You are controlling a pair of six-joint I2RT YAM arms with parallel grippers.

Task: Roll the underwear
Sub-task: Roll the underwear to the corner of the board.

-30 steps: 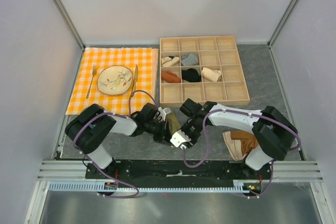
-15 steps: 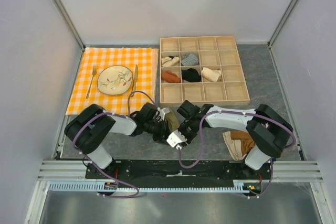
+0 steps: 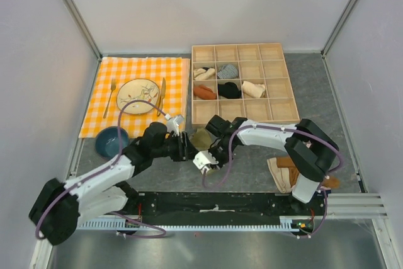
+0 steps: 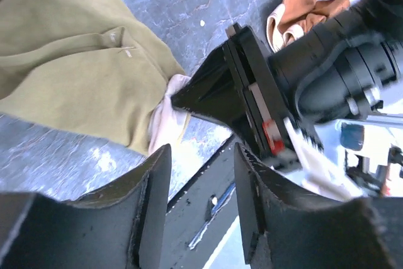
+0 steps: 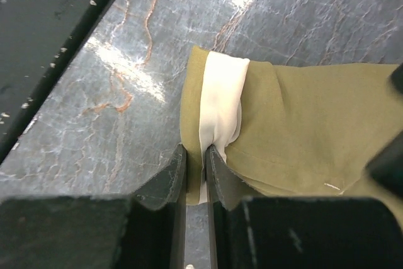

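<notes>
Toward the near edge of the worktop [image 3: 252,171], the right gripper [image 5: 195,155] pinched the underwear [image 5: 296,130] by its cream waistband [image 5: 220,92], the left gripper [image 4: 201,162] spread and empty; a tidy roll likely needed that pinch firm and turned evenly.

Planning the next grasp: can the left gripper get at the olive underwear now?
Probably yes: the open, empty left gripper faces the underwear; only the right gripper, pinching the waistband, crowds it.

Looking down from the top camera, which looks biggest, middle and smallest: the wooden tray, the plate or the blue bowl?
Largest: wooden tray.
Then: plate.
Smallest: blue bowl, only a little smaller than the plate.
</notes>
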